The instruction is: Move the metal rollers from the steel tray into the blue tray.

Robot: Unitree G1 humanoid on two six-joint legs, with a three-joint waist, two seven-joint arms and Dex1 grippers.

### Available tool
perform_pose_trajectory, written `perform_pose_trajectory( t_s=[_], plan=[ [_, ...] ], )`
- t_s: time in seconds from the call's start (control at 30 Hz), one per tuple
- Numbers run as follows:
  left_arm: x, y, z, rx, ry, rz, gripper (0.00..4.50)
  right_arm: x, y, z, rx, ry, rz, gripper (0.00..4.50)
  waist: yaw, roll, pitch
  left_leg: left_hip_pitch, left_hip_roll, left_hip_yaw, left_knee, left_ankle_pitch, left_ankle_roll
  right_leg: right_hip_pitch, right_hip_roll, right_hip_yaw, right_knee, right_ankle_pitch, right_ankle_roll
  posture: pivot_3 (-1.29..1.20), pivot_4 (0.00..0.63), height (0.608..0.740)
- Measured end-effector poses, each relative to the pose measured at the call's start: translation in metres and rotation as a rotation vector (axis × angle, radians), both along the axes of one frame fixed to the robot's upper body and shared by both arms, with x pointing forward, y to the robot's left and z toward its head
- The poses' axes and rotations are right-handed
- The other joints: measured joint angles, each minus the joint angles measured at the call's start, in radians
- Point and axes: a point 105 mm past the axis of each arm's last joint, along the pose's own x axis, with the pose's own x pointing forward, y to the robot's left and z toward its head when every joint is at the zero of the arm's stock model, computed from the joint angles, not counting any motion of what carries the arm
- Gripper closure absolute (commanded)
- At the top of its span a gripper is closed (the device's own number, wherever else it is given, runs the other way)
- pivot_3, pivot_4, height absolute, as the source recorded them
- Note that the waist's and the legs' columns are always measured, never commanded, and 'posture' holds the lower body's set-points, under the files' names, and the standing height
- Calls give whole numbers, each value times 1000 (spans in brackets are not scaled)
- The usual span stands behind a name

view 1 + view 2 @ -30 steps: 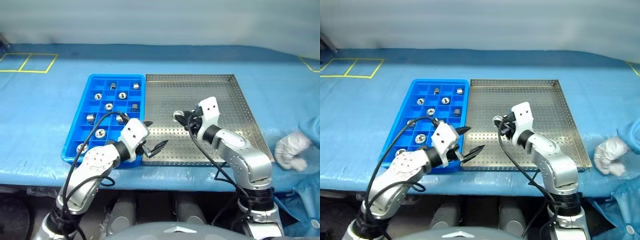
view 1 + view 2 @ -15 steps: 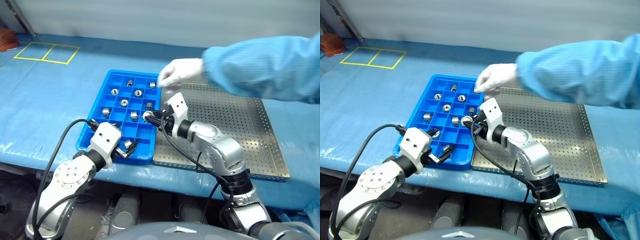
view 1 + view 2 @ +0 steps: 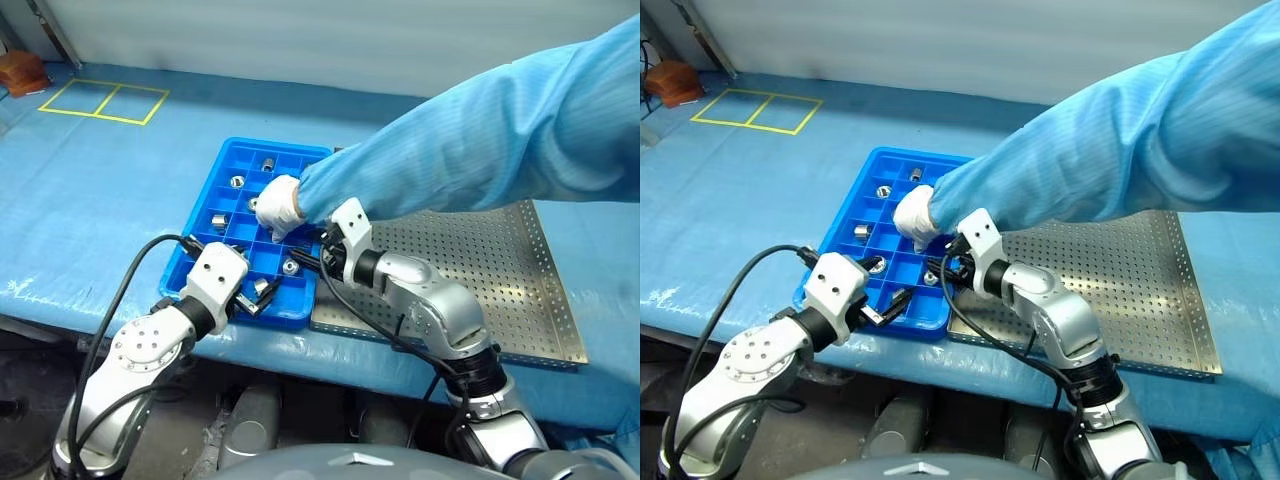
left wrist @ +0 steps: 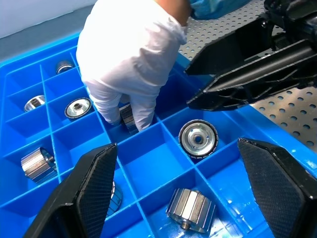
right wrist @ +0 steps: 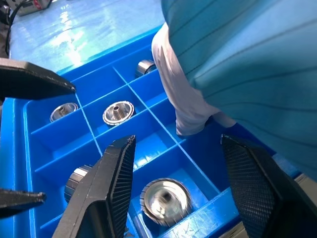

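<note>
A: Big picture first: the blue-covered surface (image 3: 100,190) carries the steel tray (image 3: 500,280), its perforated floor looking bare where it shows, and beside it the blue tray (image 3: 215,200).

B: And a person's sleeve (image 3: 480,140) sweeps right over it, gloved hand (image 3: 278,203) down in a compartment. That's the obstacle!

A: Right pincer (image 5: 173,163), jaws apart, hangs directly above a roller (image 5: 166,200) sitting in its cell.

B: Left pincer (image 4: 183,188) wide apart too, nothing in it, over the near cells.

A: The metal rollers (image 4: 197,138) look hard, heavy for their size and slick. I'd pinch across the ribbed flanks, not the polished faces.
</note>
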Motion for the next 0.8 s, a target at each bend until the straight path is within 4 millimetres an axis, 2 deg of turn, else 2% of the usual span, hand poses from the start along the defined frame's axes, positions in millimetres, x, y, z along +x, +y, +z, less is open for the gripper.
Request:
perform_pose_trajectory(
  t_s=[0.17,0.4,0.53,0.63,0.7,0.8],
  plan=[
    [4,0,-2,0,7,-6,260,1,-13,2,7,-15,-47,1621,-3,0,0,0,0,0,0,0,0,0,0,0,0,0,0,303,150,740],
    [14,-11,0,-42,-12,-29,260,4,-49,2,-25,-47,-178,1621,-7,0,0,0,0,0,-1,0,0,0,0,0,0,0,0,273,150,740],
    [28,-35,5,-124,-41,-75,260,6,-76,1,-72,-103,-279,1621,-7,0,0,0,0,0,0,0,0,1,0,0,-1,0,0,232,150,740],
    [38,-46,6,-140,-54,-91,260,7,-90,1,-106,-129,-328,1621,-25,0,0,0,0,0,-1,0,0,1,0,0,-1,0,0,182,150,740],
    [52,-46,2,-116,-57,-72,260,6,-107,-3,-138,-124,-379,1621,-36,0,0,0,0,-1,-1,0,0,0,1,0,-1,0,1,153,150,740],
    [61,-42,-6,-86,-45,-46,260,5,-129,-5,-165,-114,-448,1621,-61,0,0,0,0,-1,-1,0,0,0,1,0,0,0,1,101,150,740]
  ],
)
